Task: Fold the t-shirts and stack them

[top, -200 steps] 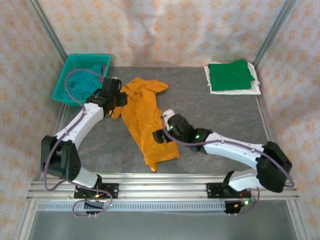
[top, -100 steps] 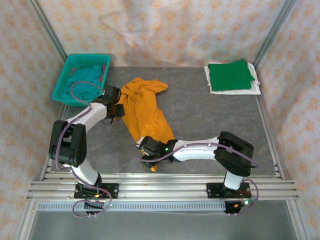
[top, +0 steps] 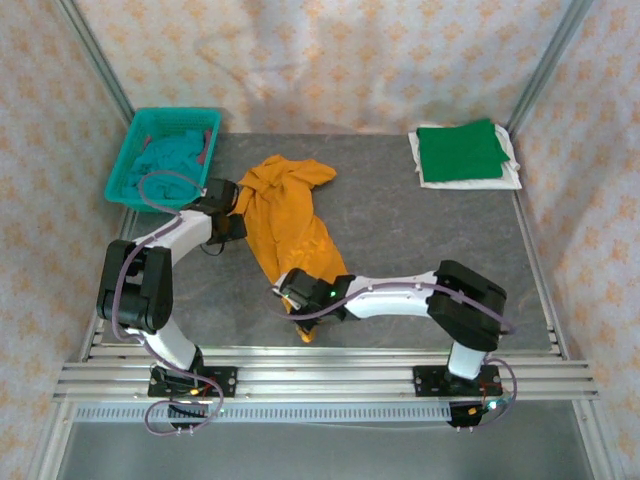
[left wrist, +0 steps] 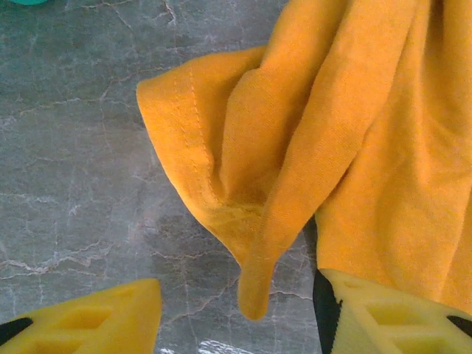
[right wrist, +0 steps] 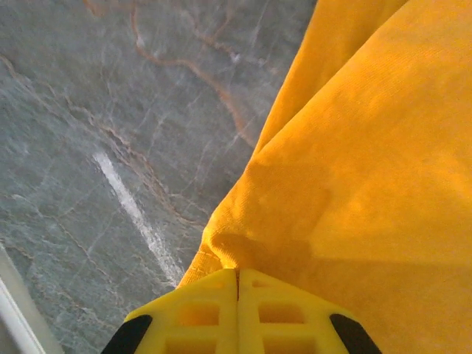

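R gripper [right wrist: 237,274] was clenched shut on the near hem of the mustard-orange tee [top: 290,215], which lay crumpled lengthwise on the grey table [top: 420,240], left of centre. L gripper [left wrist: 236,317] stood released, its 2 yellow fingers [left wrist: 88,321] apart w/ a sleeve tip lying between them at the tee's far-left side, not pinched. At the far-right corner a green tee [top: 460,150] sat folded on a white tee [top: 512,178]; a teal tee [top: 170,155] lay in the basket [top: 175,112] far left
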Available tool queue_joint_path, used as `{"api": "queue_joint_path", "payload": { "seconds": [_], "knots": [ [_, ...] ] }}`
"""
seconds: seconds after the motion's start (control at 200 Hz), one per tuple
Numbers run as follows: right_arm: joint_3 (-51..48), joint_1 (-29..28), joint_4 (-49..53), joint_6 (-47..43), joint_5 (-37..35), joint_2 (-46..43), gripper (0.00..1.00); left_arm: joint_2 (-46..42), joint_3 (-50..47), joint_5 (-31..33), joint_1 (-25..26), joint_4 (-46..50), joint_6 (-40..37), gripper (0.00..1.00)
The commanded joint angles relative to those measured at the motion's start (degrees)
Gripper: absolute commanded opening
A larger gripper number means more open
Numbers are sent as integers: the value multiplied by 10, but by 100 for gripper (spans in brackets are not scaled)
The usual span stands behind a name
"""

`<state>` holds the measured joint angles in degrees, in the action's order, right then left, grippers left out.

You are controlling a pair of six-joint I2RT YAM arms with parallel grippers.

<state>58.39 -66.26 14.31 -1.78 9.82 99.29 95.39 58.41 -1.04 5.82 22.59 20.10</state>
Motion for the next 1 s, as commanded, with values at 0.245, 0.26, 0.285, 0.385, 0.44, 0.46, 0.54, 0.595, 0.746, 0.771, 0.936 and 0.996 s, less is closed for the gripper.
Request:
{"api": "queue_joint_path", "payload": {
  "seconds": [0.245,0.26,0.285,0.385,0.44,0.46,0.54,0.595,0.746,0.771,0.936,0.996],
  "knots": [
    [-38,124,-44,62,64,-148,0,-21,-20,10,-30,-9,23,18],
    [-41,134,-50,71,67,-155,0,-21,-20,10,-31,-10,24,17],
    [-47,157,-61,87,70,-167,0,-20,-20,9,-33,-10,24,14],
    [-61,245,-77,138,43,-209,0,-22,-24,10,-37,-8,30,0],
    [-61,288,-68,156,1,-226,0,-27,-29,11,-37,-12,32,0],
    [-62,306,-65,163,-8,-231,0,-29,-30,11,-37,-12,33,0],
    [-70,372,-54,195,-49,-243,0,-32,-33,10,-38,-11,34,0],
    [-79,417,-44,235,-86,-250,0,-34,-35,11,-37,-13,35,0],
    [-100,523,1,325,-149,-253,0,-33,-38,13,-38,-11,40,0],
    [-107,535,4,336,-155,-256,0,-34,-39,13,-38,-9,40,0],
    [-161,572,0,370,-197,-281,1,-35,-33,5,-37,-6,25,3],
    [-166,574,-11,364,-192,-273,19,-22,-16,-28,-34,-3,4,32]
  ]
}}
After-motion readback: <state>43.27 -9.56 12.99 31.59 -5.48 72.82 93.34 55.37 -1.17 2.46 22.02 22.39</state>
